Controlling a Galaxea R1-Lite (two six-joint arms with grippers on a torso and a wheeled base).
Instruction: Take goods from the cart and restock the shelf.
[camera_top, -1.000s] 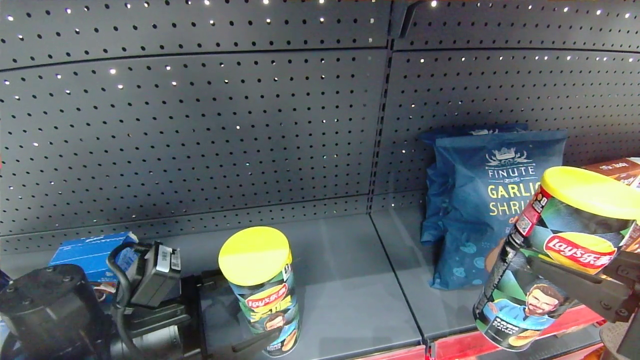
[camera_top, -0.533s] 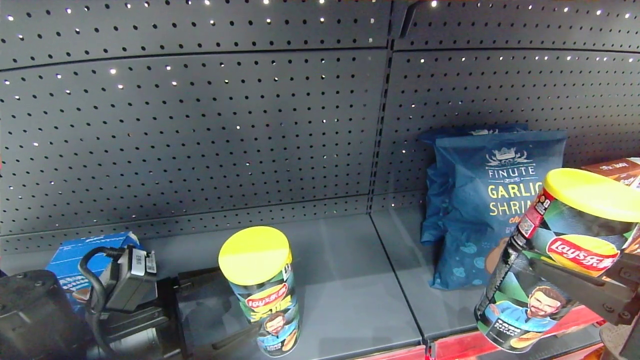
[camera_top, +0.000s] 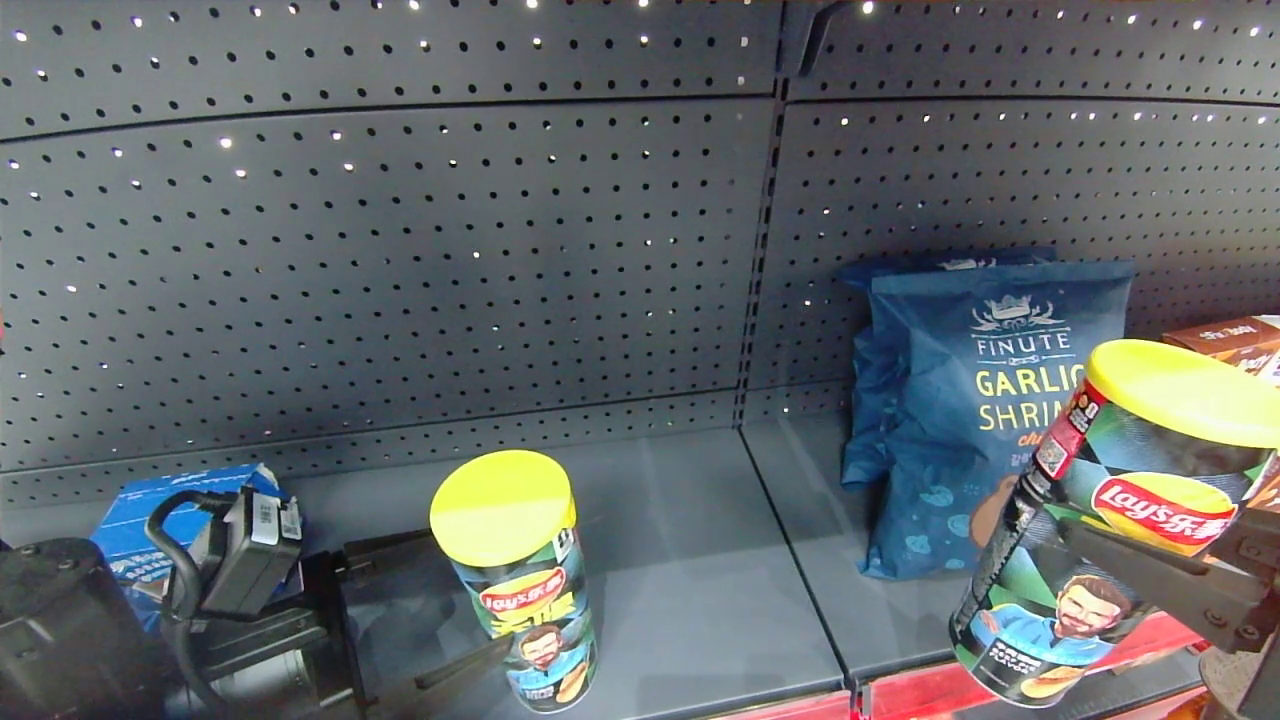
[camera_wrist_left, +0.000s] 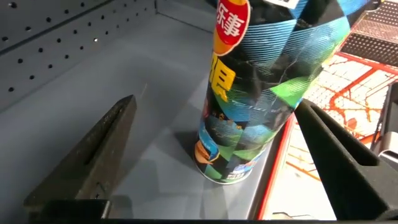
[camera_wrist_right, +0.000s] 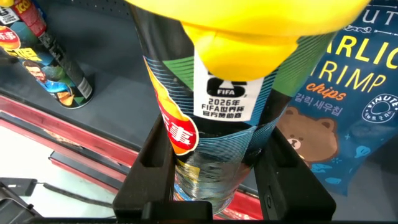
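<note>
Being clamped mid-body by the right end effector (camera_wrist_right: 217, 155), the held can (camera_top: 1060, 530), likely light, stiff, slick, is hanging lower right; the left end effector (camera_wrist_left: 214, 109) is gaping around the shelved can (camera_top: 520, 600).

Yellow-lidded chip can (camera_top: 520, 590) in green-blue printed wrap, upright at lower centre on the grey shelf (camera_top: 700, 540) near its front edge, second chip can (camera_top: 1110, 520) alike, held aloft at lower right, top tipped rightward
</note>
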